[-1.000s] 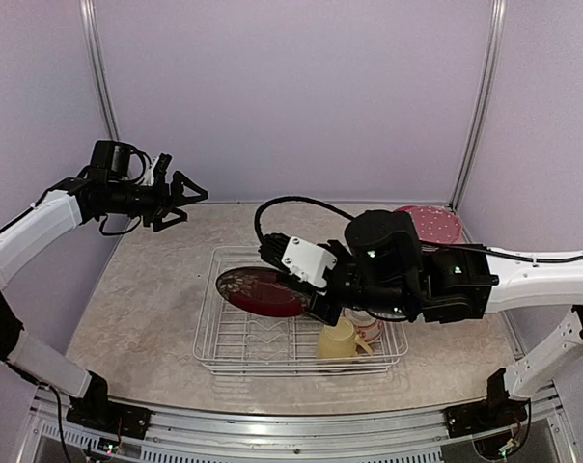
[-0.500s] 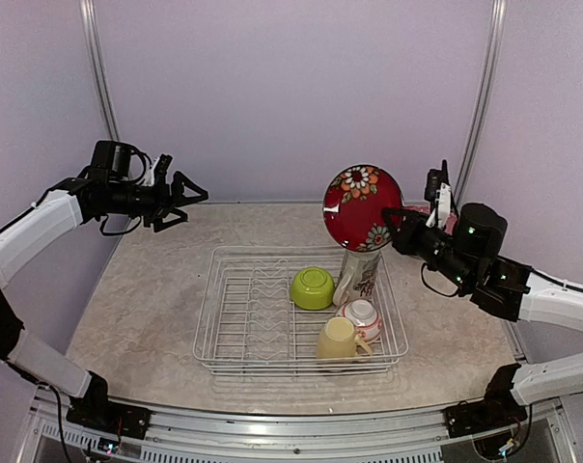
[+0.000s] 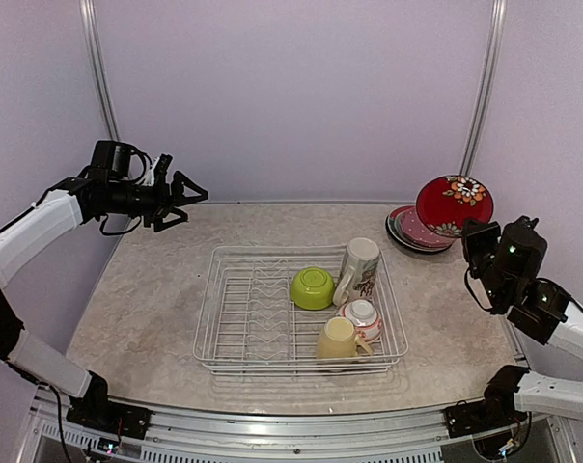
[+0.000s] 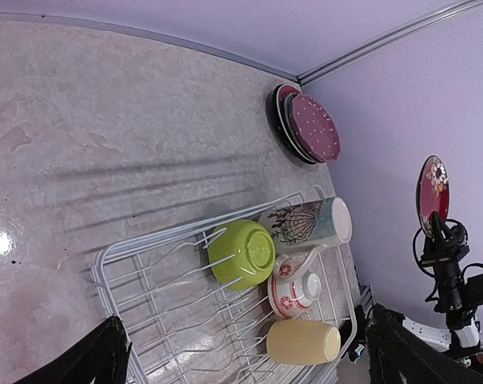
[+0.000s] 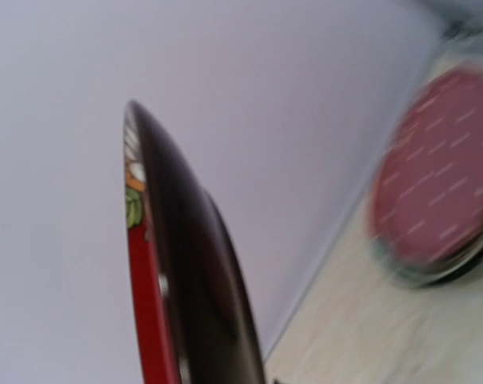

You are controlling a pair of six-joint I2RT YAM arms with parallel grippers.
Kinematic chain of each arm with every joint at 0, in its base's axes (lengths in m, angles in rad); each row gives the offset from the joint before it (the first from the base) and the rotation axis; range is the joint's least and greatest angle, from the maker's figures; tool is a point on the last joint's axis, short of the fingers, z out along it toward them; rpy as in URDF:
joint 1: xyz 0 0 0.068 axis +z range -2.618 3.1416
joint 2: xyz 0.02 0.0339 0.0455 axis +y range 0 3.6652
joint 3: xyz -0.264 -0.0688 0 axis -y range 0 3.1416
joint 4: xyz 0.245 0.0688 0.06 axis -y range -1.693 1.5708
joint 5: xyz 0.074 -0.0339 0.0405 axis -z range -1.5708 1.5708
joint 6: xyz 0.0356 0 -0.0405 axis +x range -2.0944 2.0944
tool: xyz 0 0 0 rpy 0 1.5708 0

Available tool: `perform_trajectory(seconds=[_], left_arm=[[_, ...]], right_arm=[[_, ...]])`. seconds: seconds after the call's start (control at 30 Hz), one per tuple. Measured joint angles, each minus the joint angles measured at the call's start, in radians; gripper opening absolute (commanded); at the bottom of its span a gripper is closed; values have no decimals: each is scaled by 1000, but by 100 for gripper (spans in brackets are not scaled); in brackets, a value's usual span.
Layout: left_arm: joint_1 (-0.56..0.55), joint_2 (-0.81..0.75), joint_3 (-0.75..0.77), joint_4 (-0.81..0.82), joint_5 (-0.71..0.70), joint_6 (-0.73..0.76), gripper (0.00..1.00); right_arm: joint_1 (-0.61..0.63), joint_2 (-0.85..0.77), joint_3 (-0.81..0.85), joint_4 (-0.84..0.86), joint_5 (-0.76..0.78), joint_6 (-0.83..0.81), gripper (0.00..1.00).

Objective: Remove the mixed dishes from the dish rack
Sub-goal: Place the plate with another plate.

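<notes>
The white wire dish rack (image 3: 205,323) sits mid-table and holds a lime-green bowl (image 3: 313,287), a tall cream printed mug (image 3: 359,270), a small white-and-red bowl (image 3: 362,316) and a pale yellow mug (image 3: 340,340). My right gripper (image 3: 470,231) is shut on the lower edge of a dark red patterned plate (image 3: 453,204), held upright in the air well above and in front of a stack of plates (image 3: 412,231) at the back right. The right wrist view shows that plate (image 5: 185,264) edge-on beside the pink dotted top plate (image 5: 441,176). My left gripper (image 3: 190,198) hangs open and empty, high at the back left.
The left wrist view looks down on the rack (image 4: 105,264) with the green bowl (image 4: 243,254) and mugs at its right end; upright tines fill its left part. The booth's back wall and corner post (image 3: 480,106) stand close behind the plate stack.
My right arm has lifted the dark red plate out of the rack and swung it right towards the back right corner. The left arm has not moved.
</notes>
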Motion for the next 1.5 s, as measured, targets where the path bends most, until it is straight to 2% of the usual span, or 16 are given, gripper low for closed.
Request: perform_trajectory(seconds=[0.1,0.2,0.33,0.5,0.67,0.83,1.2,1.5], left_arm=[[0,0,0,0,1,0,99],[0,0,0,0,1,0,99],[0,0,0,0,2,0,99],[0,0,0,-1,2,0,99],[0,2,0,-1,2,0,99],[0,10,2,-1,2,0,99],[0,20,2,-2,4,0,99],[2,20,2,-1,20,0,99]], right_arm=[[-72,18,29,-82,34,34,0],[-200,78,75,-122,-14,48,0],[-434,198,99,-76,-201,51,0],[-611,419,145,-23,-414,23,0],[-636,630,282,-9,-536,-62,0],[-636,785,420,11,-577,-136,0],[-636,1028,567,6,-593,-222,0],[-636,1175,623,13,-627,-240,0]])
